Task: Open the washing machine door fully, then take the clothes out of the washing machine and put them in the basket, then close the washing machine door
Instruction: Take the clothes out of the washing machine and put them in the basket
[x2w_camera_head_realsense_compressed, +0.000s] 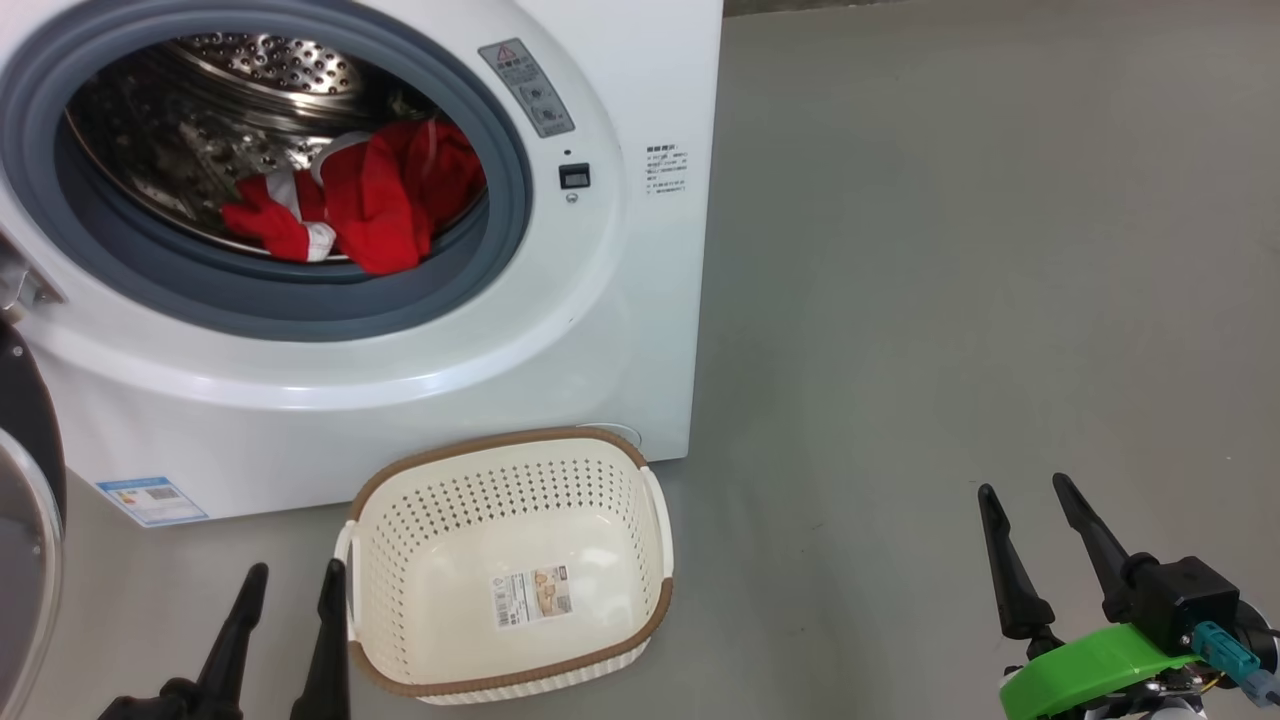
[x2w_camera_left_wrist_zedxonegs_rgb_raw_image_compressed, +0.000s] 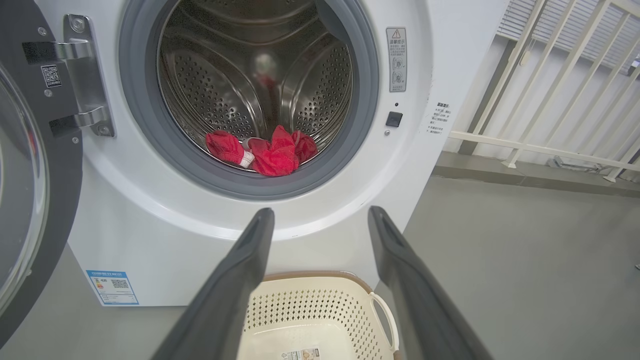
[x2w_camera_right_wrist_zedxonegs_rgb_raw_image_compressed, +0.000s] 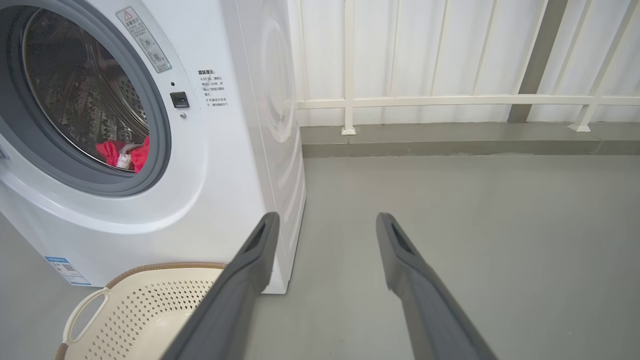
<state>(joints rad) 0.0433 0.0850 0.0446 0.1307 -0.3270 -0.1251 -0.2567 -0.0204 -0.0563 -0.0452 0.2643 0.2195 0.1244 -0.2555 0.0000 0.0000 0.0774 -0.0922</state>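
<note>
so the red clothes (x2w_camera_head_realsense_compressed: 370, 205) with white trim sit bunched low in the washing machine (x2w_camera_head_realsense_compressed: 600, 330) drum, door (x2w_camera_left_wrist_zedxonegs_rgb_raw_image_compressed: 65, 200) swung open at our left. our left fingers (x2w_camera_head_realsense_compressed: 328, 630) and right fingers (x2w_camera_head_realsense_compressed: 1008, 560) hang low, spread wide, holding nothing. the cream basket (x2w_camera_head_realsense_compressed: 505, 470) on the floor in front holds just its paper label.

The grey floor (x2w_camera_head_realsense_compressed: 950, 250) carries the white washing machine (x2w_camera_head_realsense_compressed: 400, 420) at the far left. The cream basket (x2w_camera_head_realsense_compressed: 520, 490) stands nearer, upright, just beside the machine's front base.
</note>
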